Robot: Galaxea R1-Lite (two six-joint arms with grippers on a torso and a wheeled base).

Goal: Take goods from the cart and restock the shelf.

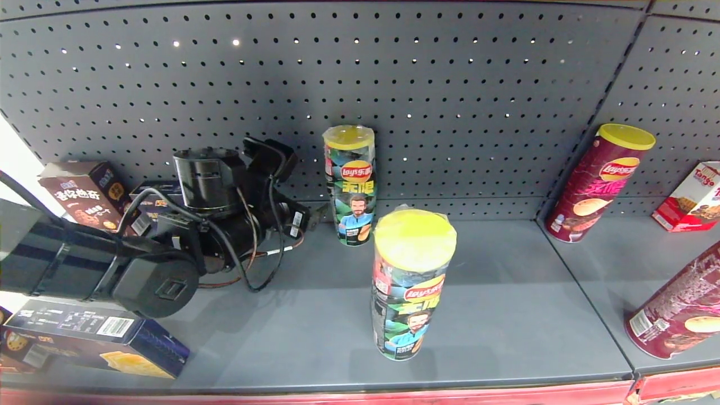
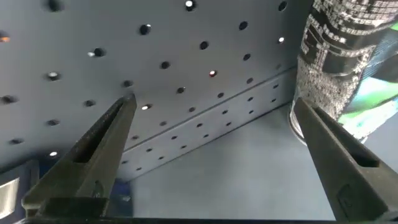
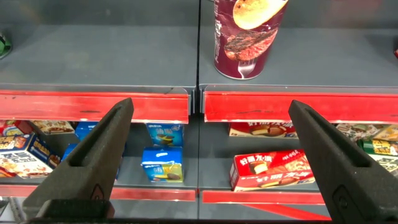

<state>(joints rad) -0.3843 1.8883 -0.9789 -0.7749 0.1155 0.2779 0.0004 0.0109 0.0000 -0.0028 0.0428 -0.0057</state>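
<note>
Fingers (image 2: 93, 155) of left gripper (image 2: 212, 102): wide apart, empty, just beside rear chip can (image 1: 349, 185); risk: a sideways swing could topple it.

Matt grey metal shelf (image 1: 506, 315), perforated back panel (image 1: 450, 84); glossy-wrapped chip can (image 1: 409, 292).

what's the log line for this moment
left gripper: fingers open, beside back can | right gripper: fingers open, facing red shelf edge | front can upright
</note>
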